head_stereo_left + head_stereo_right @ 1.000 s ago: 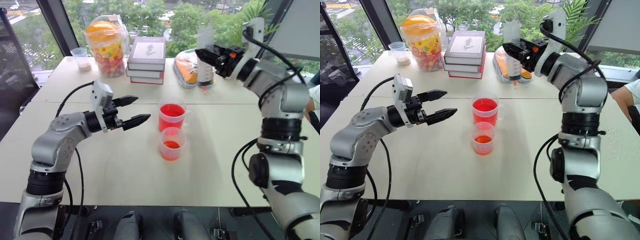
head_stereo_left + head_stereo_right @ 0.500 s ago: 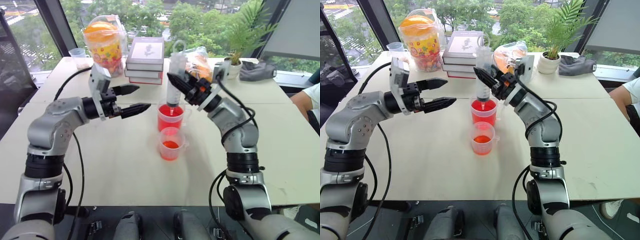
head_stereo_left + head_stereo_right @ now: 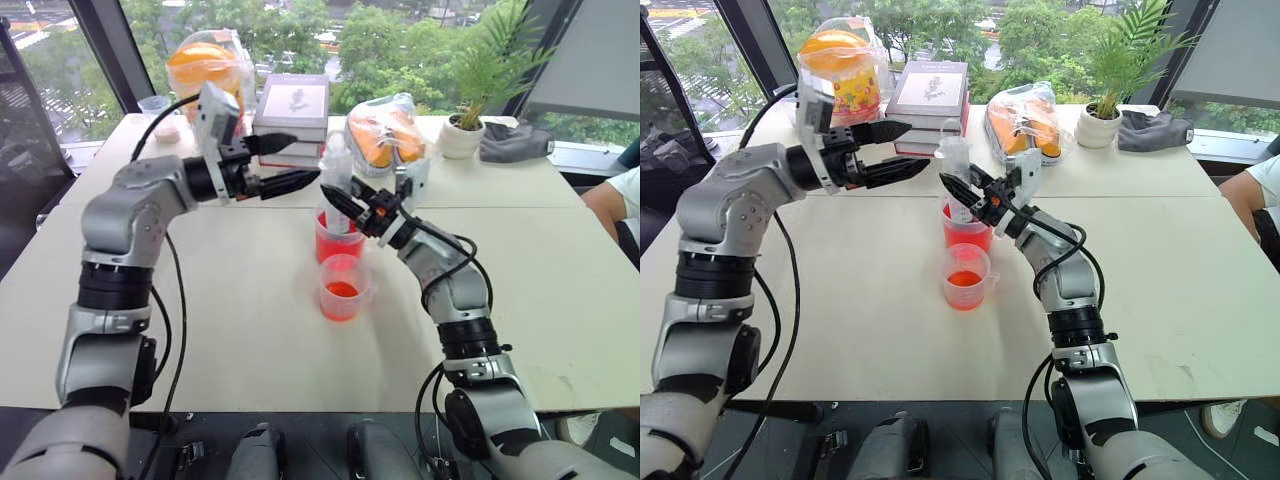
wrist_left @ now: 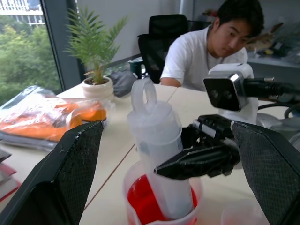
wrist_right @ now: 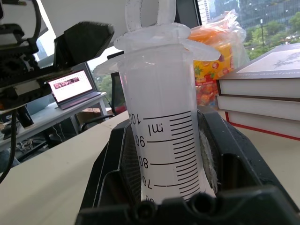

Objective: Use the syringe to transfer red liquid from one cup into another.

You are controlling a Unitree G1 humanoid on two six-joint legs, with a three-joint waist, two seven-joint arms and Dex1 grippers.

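In the left eye view, your right gripper at frame centre is clamped on the large clear plastic syringe with the white ring-topped plunger, which stands upright with its lower end down inside the taller clear plastic cup of red liquid. A smaller clear cup holding a shallow layer of red liquid sits just below it in the frame, close against it. Your left gripper, spread wide and holding nothing, hovers at upper centre-left beside the plunger ring. If it swings in too low it may strike the barrel and tip the tall cup over the pale table.

In the right eye view the same layout holds; the two cups are so close that a knocked tall cup would probably take the small one with it.

In the left wrist view, the plunger ring sits between the wide-open fingers, nearer one side. An off-centre closure could push the syringe sideways in the right gripper's hold rather than catch the ring.

In the right wrist view, the printed barrel is pinched between the pads. A pull on the plunger could drag the whole barrel up, lifting the tip clear of the liquid and drawing in air.
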